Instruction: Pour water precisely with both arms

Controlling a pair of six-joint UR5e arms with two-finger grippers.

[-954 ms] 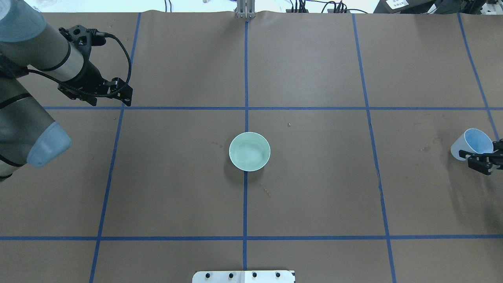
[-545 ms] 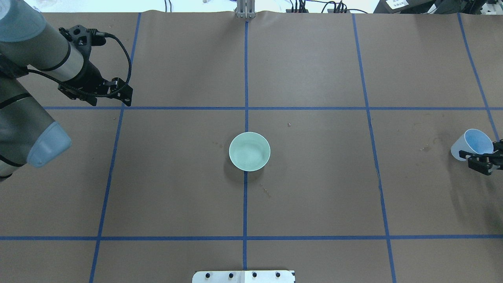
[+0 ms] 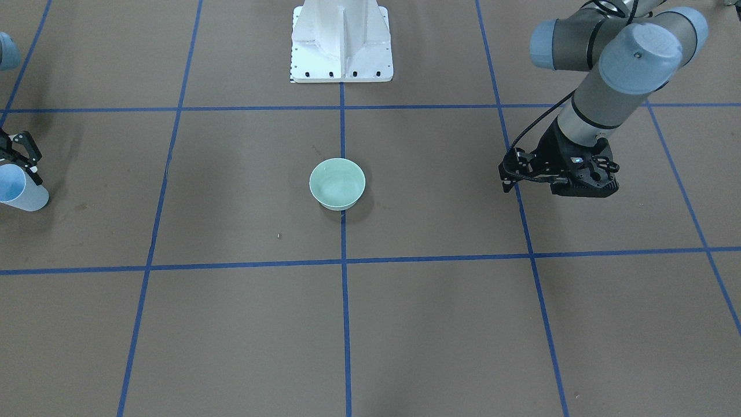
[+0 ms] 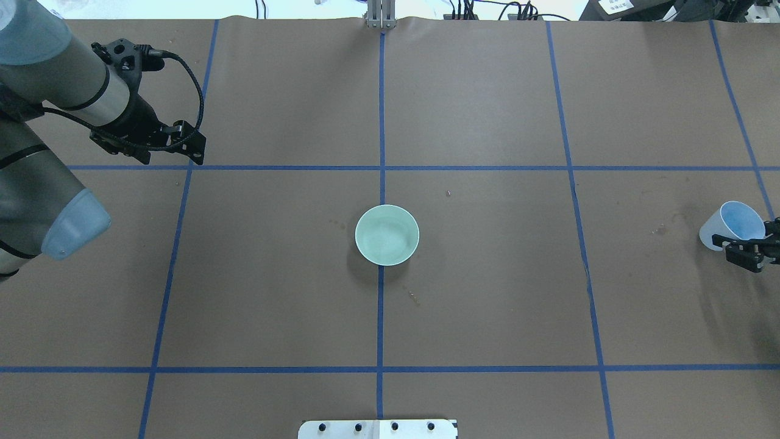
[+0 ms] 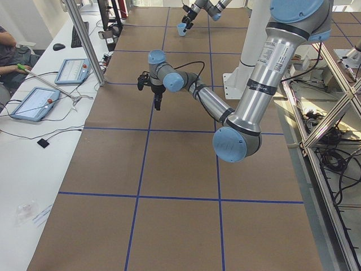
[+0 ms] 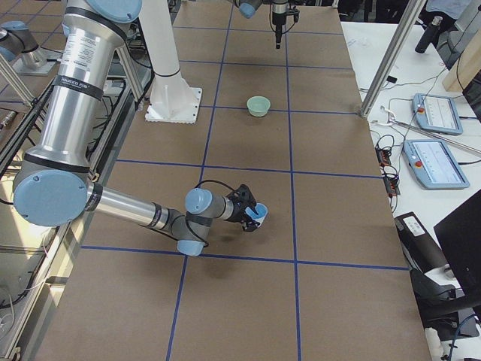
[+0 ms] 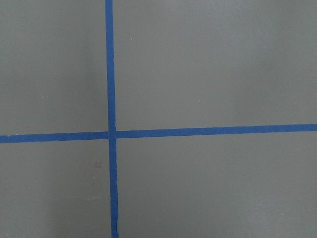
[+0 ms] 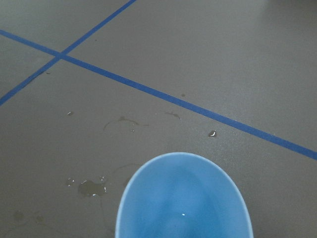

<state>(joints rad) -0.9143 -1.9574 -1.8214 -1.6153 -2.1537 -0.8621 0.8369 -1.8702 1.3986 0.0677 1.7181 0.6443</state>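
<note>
Our right hand [image 4: 749,250] grasps the blue cup [image 4: 734,222] at 3 o'clock of the bowl [image 4: 387,235]; the left hand [image 4: 186,141] hangs at 10 o'clock. We cannot tell its state.

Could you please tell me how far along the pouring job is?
Done: the bowl shows a faint sheen, perhaps water. In hand: the right end effector grips the upright blue cup far from the bowl. Left: probably setting it down; the left end effector hangs empty.

Bowl [image 4: 387,235] at the middle of the table [image 4: 487,305], cup [image 4: 731,224] at its right end
</note>
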